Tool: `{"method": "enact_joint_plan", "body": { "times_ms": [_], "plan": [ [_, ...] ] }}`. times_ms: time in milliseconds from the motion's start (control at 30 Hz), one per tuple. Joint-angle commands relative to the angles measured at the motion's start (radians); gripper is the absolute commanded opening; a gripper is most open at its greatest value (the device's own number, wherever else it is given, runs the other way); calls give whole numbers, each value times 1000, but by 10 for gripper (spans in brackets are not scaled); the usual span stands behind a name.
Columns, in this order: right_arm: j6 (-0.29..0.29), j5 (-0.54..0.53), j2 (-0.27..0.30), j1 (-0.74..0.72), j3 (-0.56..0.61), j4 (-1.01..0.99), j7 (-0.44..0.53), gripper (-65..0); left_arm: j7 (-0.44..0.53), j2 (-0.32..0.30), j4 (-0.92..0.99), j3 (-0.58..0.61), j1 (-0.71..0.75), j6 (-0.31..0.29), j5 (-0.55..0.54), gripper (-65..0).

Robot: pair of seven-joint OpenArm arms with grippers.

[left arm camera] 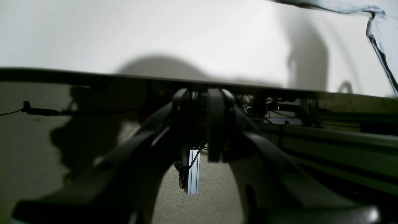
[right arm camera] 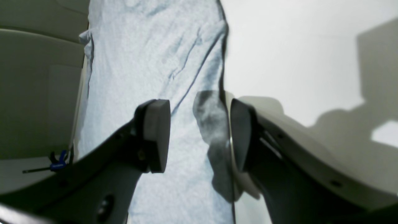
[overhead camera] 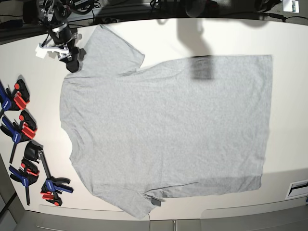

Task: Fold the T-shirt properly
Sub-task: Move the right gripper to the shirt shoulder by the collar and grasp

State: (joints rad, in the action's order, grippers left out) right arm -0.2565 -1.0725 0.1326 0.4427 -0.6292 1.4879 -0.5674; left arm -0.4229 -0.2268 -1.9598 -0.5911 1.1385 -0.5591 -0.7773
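The light grey T-shirt (overhead camera: pixel 163 125) lies spread flat on the white table (overhead camera: pixel 231 33), plain side up, with its sleeves toward the left of the base view. My right gripper (overhead camera: pixel 73 58) hangs at the edge of the upper-left sleeve. In the right wrist view this gripper (right arm camera: pixel 199 137) stands open well above the T-shirt (right arm camera: pixel 149 62) near the cloth's edge, with nothing between its pads (right arm camera: pixel 157 137). My left gripper (left arm camera: pixel 201 124) is dark and blurred, high beside the table's edge (left arm camera: pixel 186 37), slightly open and empty. A corner of the T-shirt (left arm camera: pixel 384 31) shows far off.
Several red, blue and black clamps (overhead camera: pixel 21 130) lie along the table's left edge in the base view; one blue clamp (right arm camera: pixel 59 158) shows in the right wrist view. Cables and aluminium framing (left arm camera: pixel 326 137) run under the table's edge near the left gripper.
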Motion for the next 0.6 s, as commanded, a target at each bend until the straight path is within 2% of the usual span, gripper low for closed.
{"method": "enact_joint_plan", "body": {
  "times_ms": [0, 133, 367, 567],
  "plan": [
    [4, -1, 11, 0, -19, 11, 10, -350, 2, -4, -13, -10, 19, -11, -10, -550],
    [6, 22, 18, -25, -64, 9, 12, -351, -15, -4, -13, -10, 19, -11, -10, -550],
    [61, 84, 62, -103, -64, -74, -2, -351, -19, -4, -13, -10, 19, -11, -17, -550],
    [64, 98, 64, -144, -63, -144, -25, -351, -22, -4, -13, -10, 19, -11, -18, -550]
  ]
}}
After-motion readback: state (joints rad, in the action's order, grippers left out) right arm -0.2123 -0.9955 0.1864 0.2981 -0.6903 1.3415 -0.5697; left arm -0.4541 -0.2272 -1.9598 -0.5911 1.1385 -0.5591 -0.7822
